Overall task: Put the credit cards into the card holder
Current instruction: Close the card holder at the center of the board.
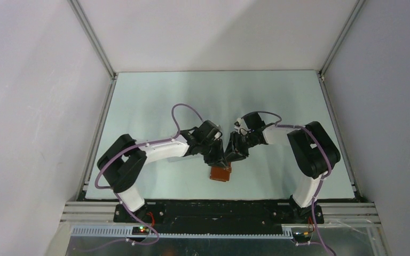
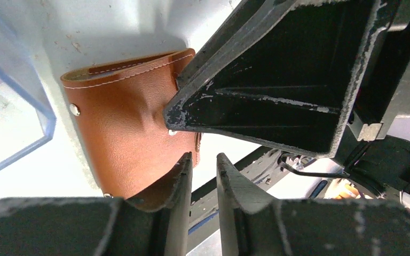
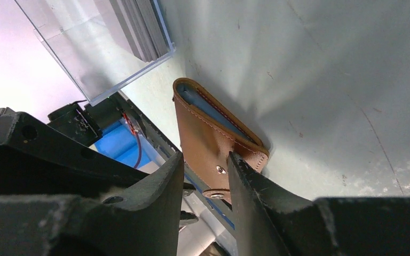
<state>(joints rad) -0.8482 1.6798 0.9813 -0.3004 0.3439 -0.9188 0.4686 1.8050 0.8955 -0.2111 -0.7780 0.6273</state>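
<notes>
Two claws: both crowd the wallet (image 1: 220, 174) at lower centre of the overhead view, near the front edge of the table (image 1: 192, 96).
Left claw (image 2: 204, 165): part open, with nothing in the gap that I can see; the wallet's lower corner lies against the outside of one finger.
Right claw (image 3: 205, 166): jaws either side of the snap tab, one finger touching it; I cannot tell whether it pinches.
Wallet: tilted up, not lying flat, mostly folded, with the blue pocket showing in the slit between its leaves.
Cards (image 3: 141, 26): a grey stack, I judge, in the clear box (image 3: 85, 58) at upper left of the right wrist view; none showing in the wallet.
Risk, tipping: I see no sure hold, so a nudge from either finger could flop the wallet flat or shut.
Risk, collision: the claws sit very close; moving one could knock the other.
Risk, edge: a shove toward the bases could slide the wallet off the table.
</notes>
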